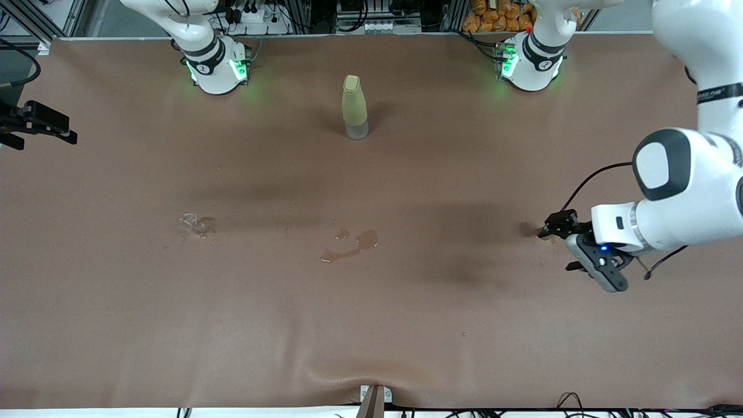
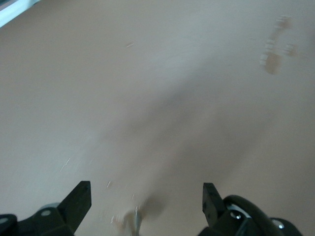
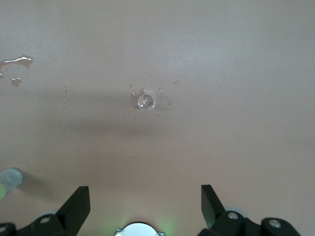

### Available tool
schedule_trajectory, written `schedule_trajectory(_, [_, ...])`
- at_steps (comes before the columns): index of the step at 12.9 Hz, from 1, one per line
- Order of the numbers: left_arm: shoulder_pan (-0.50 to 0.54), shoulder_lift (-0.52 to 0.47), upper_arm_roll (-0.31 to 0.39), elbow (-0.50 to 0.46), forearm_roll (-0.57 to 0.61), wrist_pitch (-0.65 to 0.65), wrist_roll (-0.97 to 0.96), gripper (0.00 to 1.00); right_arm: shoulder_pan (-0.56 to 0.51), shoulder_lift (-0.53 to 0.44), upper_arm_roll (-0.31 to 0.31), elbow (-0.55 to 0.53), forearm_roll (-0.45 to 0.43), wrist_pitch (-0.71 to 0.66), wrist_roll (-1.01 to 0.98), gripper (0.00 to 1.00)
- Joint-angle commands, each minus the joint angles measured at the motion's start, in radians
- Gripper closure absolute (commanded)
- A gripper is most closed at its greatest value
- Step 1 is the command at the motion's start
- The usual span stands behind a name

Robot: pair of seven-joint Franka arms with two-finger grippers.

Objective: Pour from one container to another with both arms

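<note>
Two end effectors gape empty for us: left end effector (image 1: pixel 558 247) high over the tabletop (image 1: pixel 371 325), right end effector (image 3: pixel 145 209) above a clear cup (image 3: pixel 146 102).

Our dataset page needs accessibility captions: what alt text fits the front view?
A capped yellow-green bottle stands upright on a brown table between two robot bases. A spill lies mid-table; the left gripper, open, is well to its right, the right gripper out of frame.
</note>
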Motion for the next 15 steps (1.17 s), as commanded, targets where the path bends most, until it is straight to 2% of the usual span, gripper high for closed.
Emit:
schedule_trajectory(1, [0.002,-0.100,0.003,-0.079,0.066,0.009,-0.309,0.00,-0.010,-0.011,-0.004,-0.009,-0.018,0.008,0.008,0.00])
schedule_trajectory(3, [0.004,-0.172,0.003,-0.132,0.067,0.009,-0.534,0.00,-0.053,-0.007,0.028,-0.006,-0.016,0.008,0.009,0.00])
schedule_trajectory(5, [0.004,-0.220,0.004,-0.140,0.081,-0.010,-0.742,0.00,-0.079,-0.006,0.058,-0.005,-0.018,0.008,0.014,0.00])
schedule_trajectory(8, [0.001,-0.257,0.001,-0.107,0.227,-0.118,-0.740,0.00,-0.077,-0.007,0.065,-0.002,-0.030,0.008,0.017,0.00])
schedule_trajectory(11, [-0.011,-0.254,0.000,0.034,0.233,-0.314,-0.741,0.00,-0.067,-0.007,0.064,0.001,-0.033,0.008,0.019,0.00])
schedule_trajectory(15, [-0.007,-0.254,0.000,0.079,0.233,-0.363,-0.743,0.00,-0.053,-0.007,0.062,0.004,-0.036,0.007,0.020,0.00])
